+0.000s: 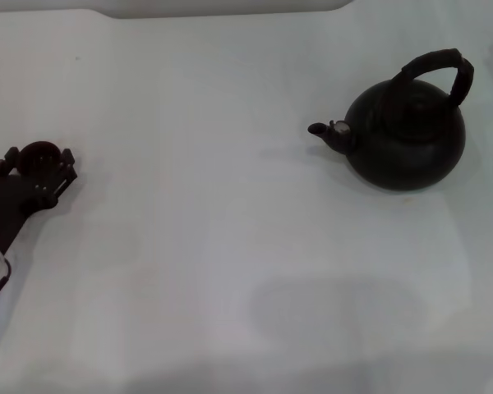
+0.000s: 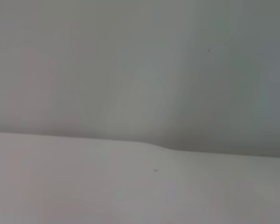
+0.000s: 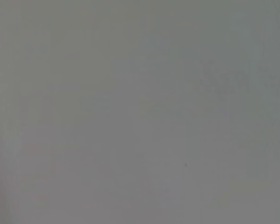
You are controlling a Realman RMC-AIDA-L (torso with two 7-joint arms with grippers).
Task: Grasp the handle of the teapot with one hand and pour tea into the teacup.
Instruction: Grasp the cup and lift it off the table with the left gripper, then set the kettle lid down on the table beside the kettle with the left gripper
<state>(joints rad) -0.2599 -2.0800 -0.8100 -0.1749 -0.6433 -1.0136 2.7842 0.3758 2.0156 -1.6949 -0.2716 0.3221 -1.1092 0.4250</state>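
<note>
The teapot is large, round and nearly black. It stands on the white table at the far right in the head view, its short spout pointing left. Its handle arches over the top and nothing holds it. My left gripper rests low at the table's left edge, far from the teapot. A small round dark brown shape, seemingly the teacup, sits right at the gripper's tip; I cannot tell whether it is gripped. My right gripper is out of view. Both wrist views show only plain surface.
The white table stretches bare between the left gripper and the teapot. Its far edge runs along the top of the head view. A faint table edge line shows in the left wrist view.
</note>
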